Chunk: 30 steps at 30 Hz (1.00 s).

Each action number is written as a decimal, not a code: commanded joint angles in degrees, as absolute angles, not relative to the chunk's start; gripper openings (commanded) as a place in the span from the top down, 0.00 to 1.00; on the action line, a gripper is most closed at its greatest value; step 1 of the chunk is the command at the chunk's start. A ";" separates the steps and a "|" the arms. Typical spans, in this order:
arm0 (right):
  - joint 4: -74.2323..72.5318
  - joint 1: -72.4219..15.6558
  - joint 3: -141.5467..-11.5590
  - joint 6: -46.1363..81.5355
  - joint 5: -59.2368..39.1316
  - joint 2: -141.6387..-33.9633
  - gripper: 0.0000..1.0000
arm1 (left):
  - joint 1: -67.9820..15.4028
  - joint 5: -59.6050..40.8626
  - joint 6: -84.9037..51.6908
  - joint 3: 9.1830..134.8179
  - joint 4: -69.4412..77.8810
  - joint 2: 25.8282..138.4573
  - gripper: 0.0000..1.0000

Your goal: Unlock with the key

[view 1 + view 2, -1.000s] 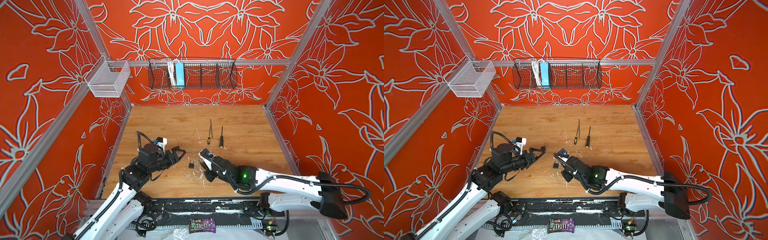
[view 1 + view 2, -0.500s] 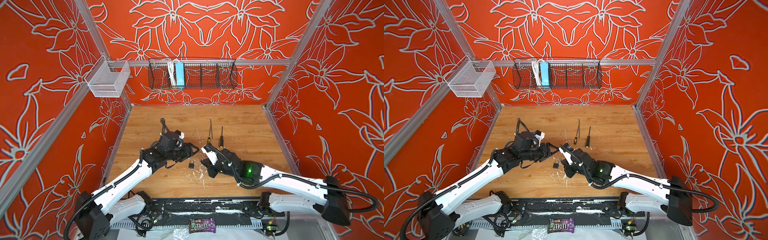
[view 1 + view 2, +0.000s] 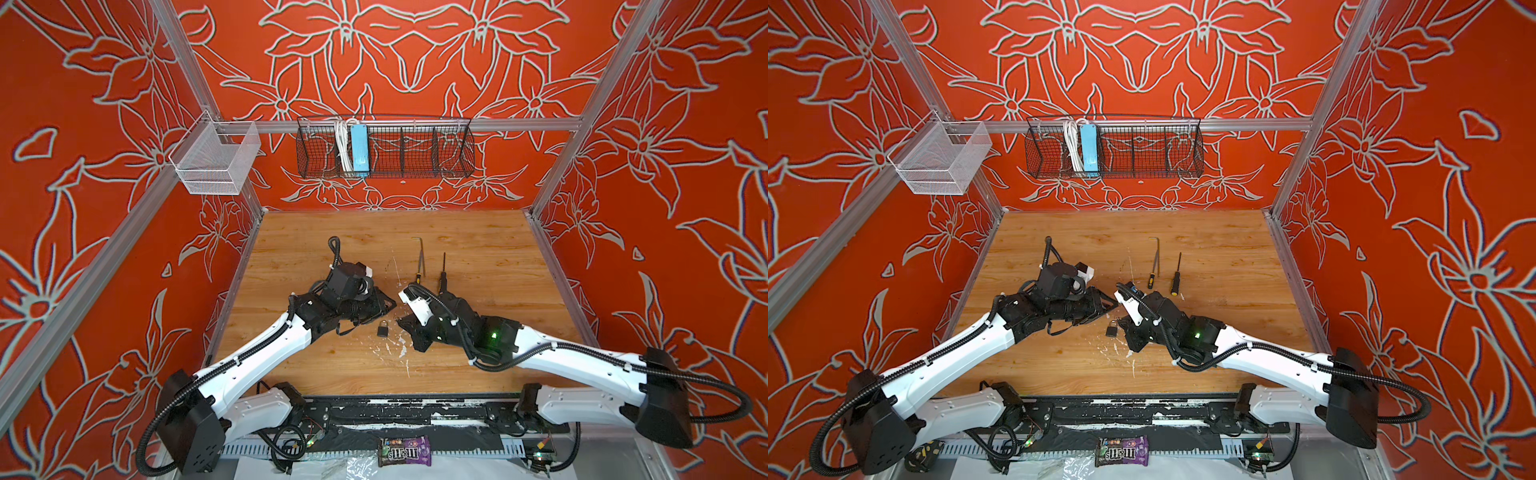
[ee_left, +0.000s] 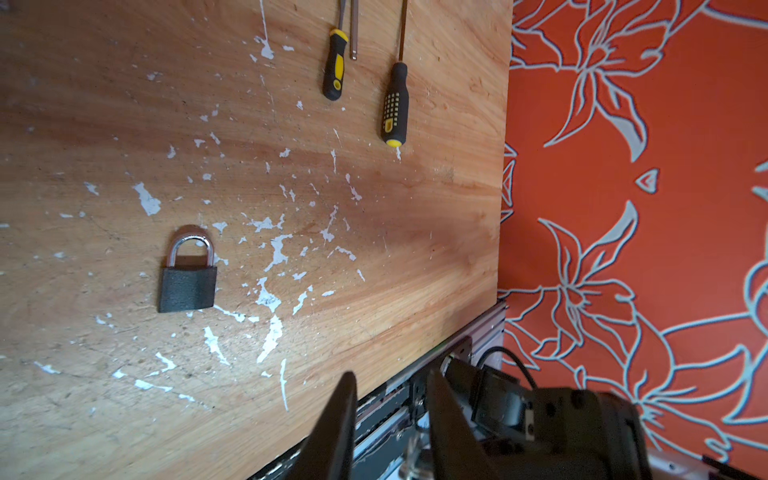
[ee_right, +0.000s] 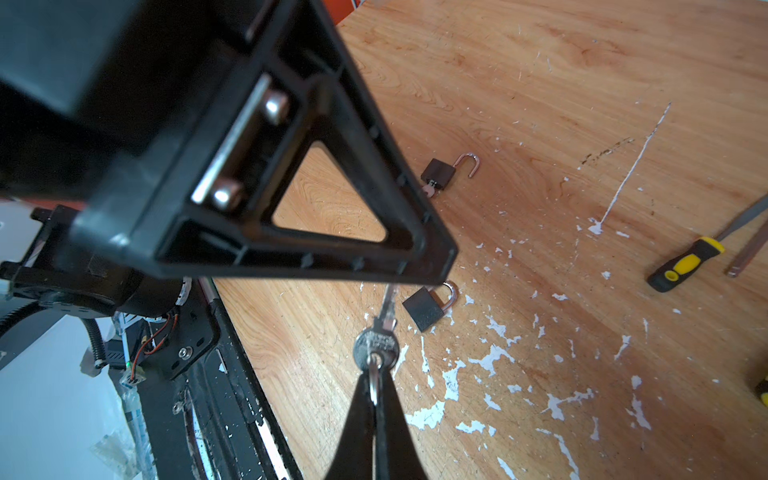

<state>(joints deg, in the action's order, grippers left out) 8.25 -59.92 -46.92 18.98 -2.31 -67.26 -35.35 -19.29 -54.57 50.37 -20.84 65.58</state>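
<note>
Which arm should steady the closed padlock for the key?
Left. The left jaws are open, hold nothing and hang close to the closed padlock. The right jaws are shut on the key, so that arm is taken.

Shuts in on 3 sides with red walls [image 3: 415,62], printed with pale flower outlines. Runs aluminium rails [image 3: 519,124] up the corners and across the back. Hangs a black wire basket [image 3: 415,153] on the back rail and a white mesh bin [image 3: 216,162] at the left corner. Lies floored in a wood-grain board [image 3: 374,232], flecked white near the front, under even, soft light.
</note>
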 commanded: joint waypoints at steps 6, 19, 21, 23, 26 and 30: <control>6.77 -59.25 -48.25 20.21 -3.51 -68.27 1.00 | -35.68 -17.23 -54.89 51.20 -21.12 67.30 0.89; 8.66 -59.06 -49.39 19.05 -1.75 -69.70 0.91 | -35.68 -15.78 -56.73 50.43 -20.65 66.36 1.00; 9.24 -59.06 -49.65 18.43 -1.24 -69.57 0.82 | -35.68 -15.53 -56.94 50.60 -21.04 66.03 1.00; 9.97 -59.06 -49.83 17.60 -0.25 -69.37 0.70 | -35.61 -13.99 -57.70 50.92 -22.47 65.65 1.00; 10.65 -59.06 -49.70 15.55 1.68 -68.76 0.57 | -35.53 -11.11 -59.63 51.28 -24.65 65.00 1.00; 11.98 -59.26 -50.12 11.25 3.78 -68.01 0.54 | -35.16 -8.80 -64.59 52.27 -26.78 64.89 1.00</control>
